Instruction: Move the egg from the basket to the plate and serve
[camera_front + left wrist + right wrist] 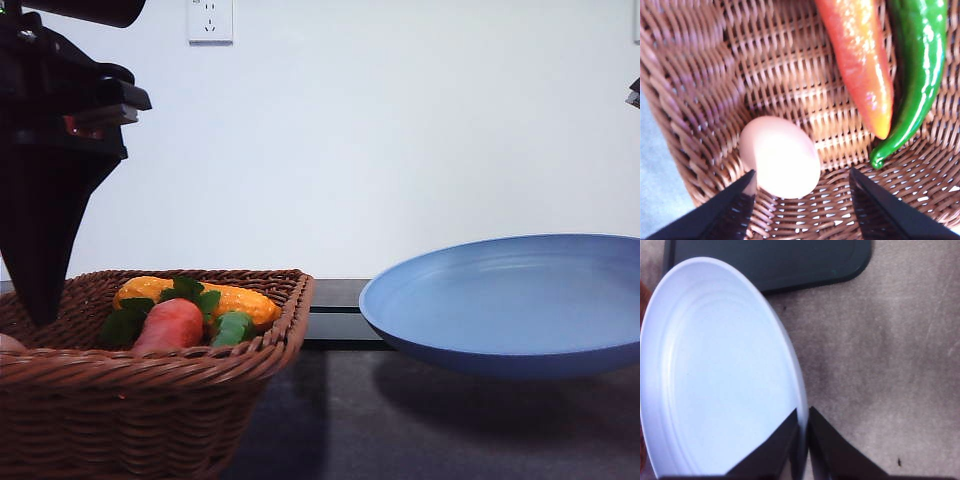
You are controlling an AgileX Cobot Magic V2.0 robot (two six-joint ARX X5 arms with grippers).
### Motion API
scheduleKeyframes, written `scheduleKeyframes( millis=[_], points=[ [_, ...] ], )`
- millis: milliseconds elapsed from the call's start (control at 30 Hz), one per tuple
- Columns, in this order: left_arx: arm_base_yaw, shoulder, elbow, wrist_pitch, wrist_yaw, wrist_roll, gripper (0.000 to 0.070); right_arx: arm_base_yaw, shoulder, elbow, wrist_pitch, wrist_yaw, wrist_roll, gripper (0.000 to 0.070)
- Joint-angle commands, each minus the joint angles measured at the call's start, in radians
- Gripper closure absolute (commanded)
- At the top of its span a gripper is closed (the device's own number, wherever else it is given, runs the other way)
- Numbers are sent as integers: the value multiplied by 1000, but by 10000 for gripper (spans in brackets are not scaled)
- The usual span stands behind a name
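Egg, small, smooth and pinkish-brown (780, 157), sits on the woven floor of the large brown wicker basket (200, 370), so the transfer has not happened yet. The left hand (802, 210) hangs right over it with its dark fingers (727, 212) spread wide; one fingertip is touching or just beside the egg's near flank, the other stands well clear on the far side, and nothing is pinched. My read: this is the reach for the pick, with the close, the lift and the carry all left to do.

Over on the other side, the right hand (802, 440) has its two fingers pressed together on the rim of the wide, shallow, matte blue plate (510, 295), and in the front view that plate hangs above the dark counter (400, 430) with its shadow beneath. So the plate is up and waiting, empty, and serving comes last.

Moving outward inside the basket: a long orange-red carrot (860, 65) and a glossy green chilli pepper (920, 75) lie side by side, apart from the egg, with yellow corn (240, 298) and green leaves further back. The basket's sloping wall crowds the egg closely and could hamper one finger. A flat black rectangular tray (770, 262) lies beyond the plate.
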Motion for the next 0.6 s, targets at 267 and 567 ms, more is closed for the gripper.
scheduleKeyframes(
  millis=[267,567],
  points=[
    [-10,36,16,-9,-17,-16,244,0,6,14,23,-6,3,700],
    [-10,119,16,0,-24,-18,244,0,6,14,29,-6,3,700]
  ],
)
